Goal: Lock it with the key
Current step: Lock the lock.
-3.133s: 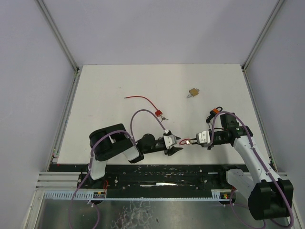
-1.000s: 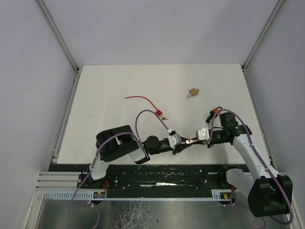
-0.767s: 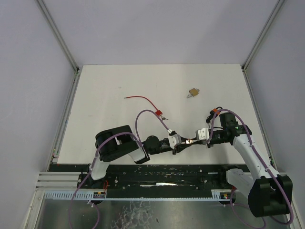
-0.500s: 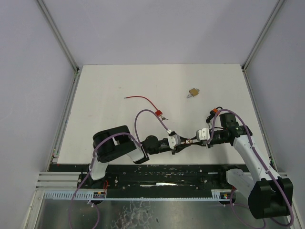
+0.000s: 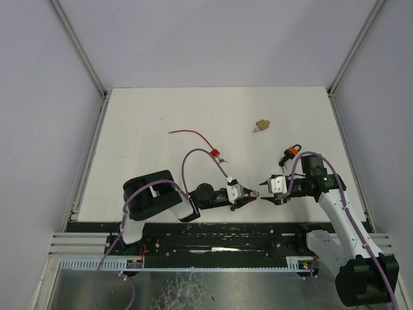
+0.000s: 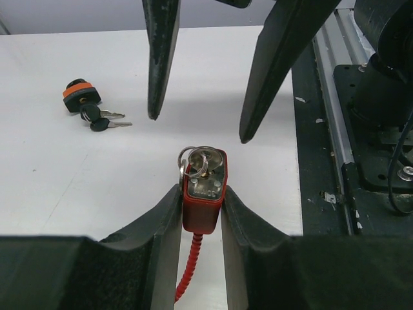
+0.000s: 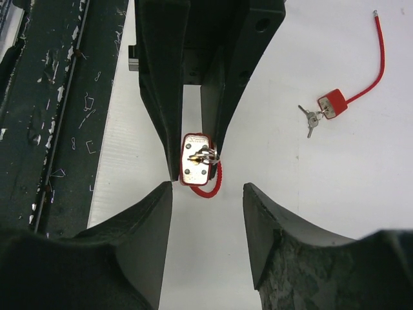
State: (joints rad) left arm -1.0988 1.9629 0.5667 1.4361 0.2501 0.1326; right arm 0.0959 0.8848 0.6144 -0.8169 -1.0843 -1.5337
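Note:
A red padlock (image 6: 202, 197) with a red cable shackle is clamped between the fingers of my left gripper (image 6: 201, 192), keyhole end facing out. A silver key with its ring (image 6: 199, 161) sits in the keyhole. My right gripper (image 7: 206, 188) is open and empty, a short way from the lock and facing it (image 7: 196, 169); the key (image 7: 204, 155) points at it. From above, the left gripper (image 5: 247, 196) and right gripper (image 5: 264, 191) meet nose to nose near the table's front edge, with the lock (image 5: 254, 194) between them.
A second red cable padlock with keys (image 5: 213, 153) lies mid-table and also shows in the right wrist view (image 7: 332, 105). A brass padlock (image 5: 262, 124) lies farther back. A black-and-orange padlock with keys (image 6: 81, 94) (image 5: 292, 151) lies by the right arm. The black base rail (image 6: 361, 129) borders the front edge.
My right gripper was closed in on the key at the lock; it has now opened. My left gripper still holds the lock.

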